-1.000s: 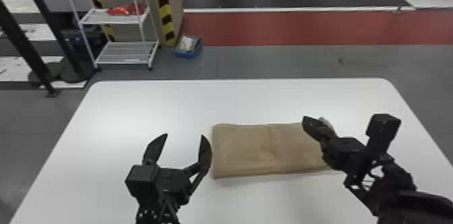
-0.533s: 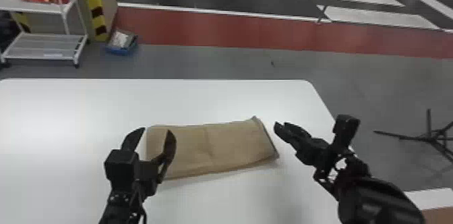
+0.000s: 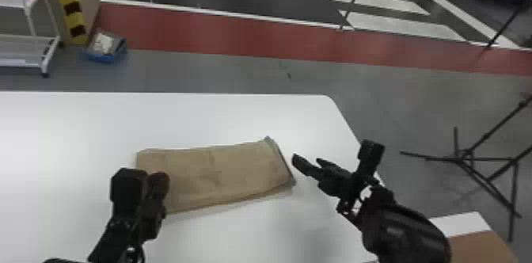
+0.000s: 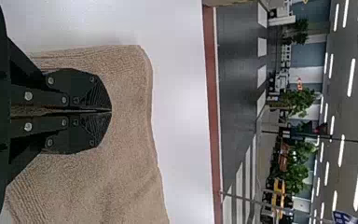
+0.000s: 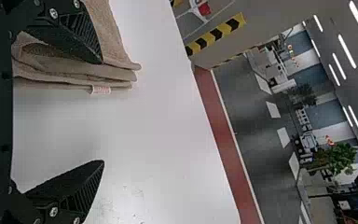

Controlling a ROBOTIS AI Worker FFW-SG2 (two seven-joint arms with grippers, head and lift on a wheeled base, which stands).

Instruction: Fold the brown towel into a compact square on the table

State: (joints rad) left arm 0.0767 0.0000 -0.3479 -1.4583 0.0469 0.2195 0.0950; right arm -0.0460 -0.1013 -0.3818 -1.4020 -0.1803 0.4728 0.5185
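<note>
The brown towel [image 3: 221, 171] lies flat on the white table [image 3: 237, 115], folded into a layered oblong.

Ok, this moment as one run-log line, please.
towel: folded oblong on table, not yet square | left pincer: shut, over towel's left end | right pincer: open, by towel's right end

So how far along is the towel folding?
Partly done: the brown towel lies in a strip, layers stacked at its right end. In hand: the left tool is closed at its left end, though whether it grips cloth I can't tell; the right tool is open by the other end. Remaining: it's longer than wide, so probably another fold.
</note>
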